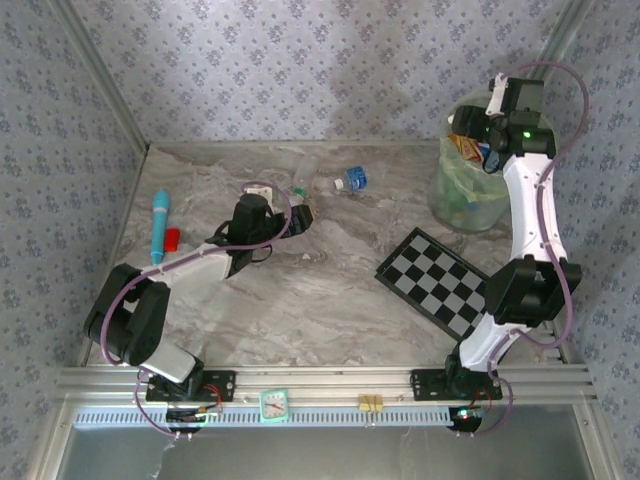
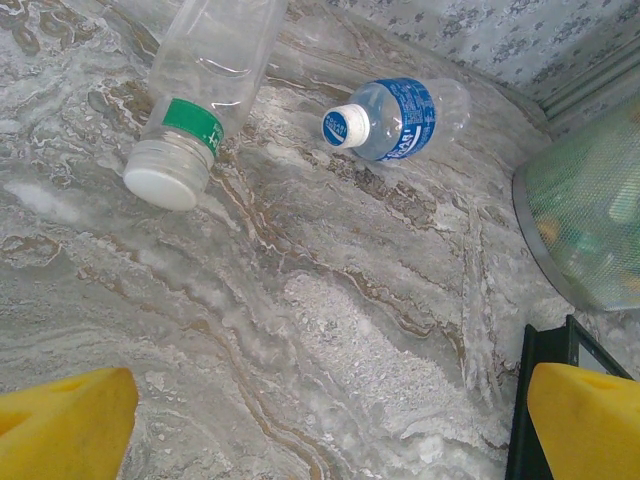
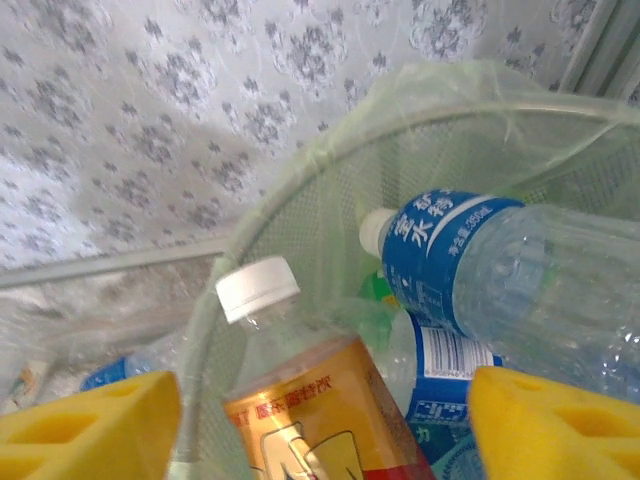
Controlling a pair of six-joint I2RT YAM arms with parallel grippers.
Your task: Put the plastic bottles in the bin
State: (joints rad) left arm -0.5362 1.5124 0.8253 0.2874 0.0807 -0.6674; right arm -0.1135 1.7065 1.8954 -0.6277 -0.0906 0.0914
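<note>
At the table's (image 1: 300, 300) near edge a small clock (image 1: 274, 403) sits on the rail between the two arm bases. The checkerboard (image 1: 440, 280) lies flat in front of the right arm, and a turquoise tube (image 1: 160, 225) lies well apart on the left side. The left gripper (image 1: 300, 215) hangs low over the middle of the table; in the wrist view its jaws (image 2: 330, 420) stand wide apart with nothing but bare marble between the yellow pads. Just beyond it a clear bottle (image 2: 200, 90) with a green band lies on its side, white cap toward the gripper, and a little further right a blue bottle (image 1: 352, 180) lies on its side as well, apart from the first. The bin (image 1: 465, 200) stands at the far right, just behind the checkerboard. The right gripper (image 1: 472, 140) is poised above its rim, jaws spread; the orange bottle (image 3: 300, 400) leans to one side between the pads, a gap showing on each side. Below it, inside the bin (image 3: 320, 220), lies a second blue bottle (image 3: 460, 260), with more bottles under that one.
</note>
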